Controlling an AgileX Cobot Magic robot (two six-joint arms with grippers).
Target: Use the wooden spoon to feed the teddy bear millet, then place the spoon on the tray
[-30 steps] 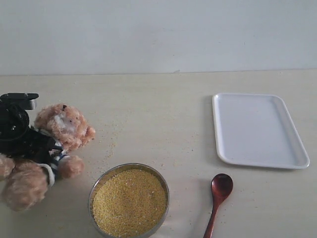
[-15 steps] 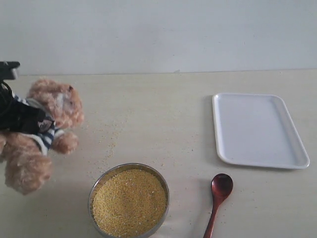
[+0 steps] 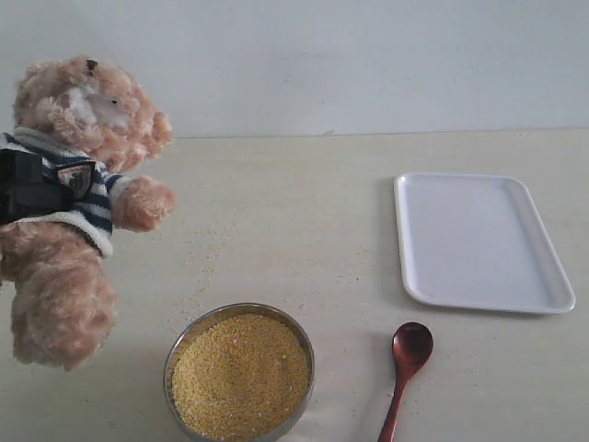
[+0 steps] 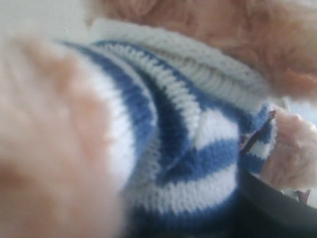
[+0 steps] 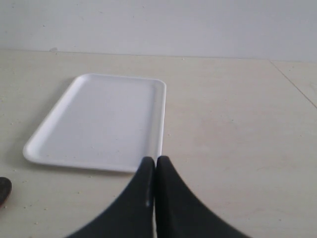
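Plush teddy bear [image 3: 87, 120] upright at left edge in grip of left pincer [image 3: 26, 187]; right pincer [image 5: 154, 174] clenched near tray [image 5: 99, 119] rim.

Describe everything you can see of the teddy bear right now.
The teddy bear is a fluffy light-brown plush toy with a pale muzzle, in a navy-and-white striped knit shirt with a small shield badge on the chest. It hangs upright at the left edge of the exterior view, legs apparently clear of the table, left of the millet. The dark left gripper is clamped on its torso; nothing else touches it. The left wrist view shows mostly blurred fur and stripes.
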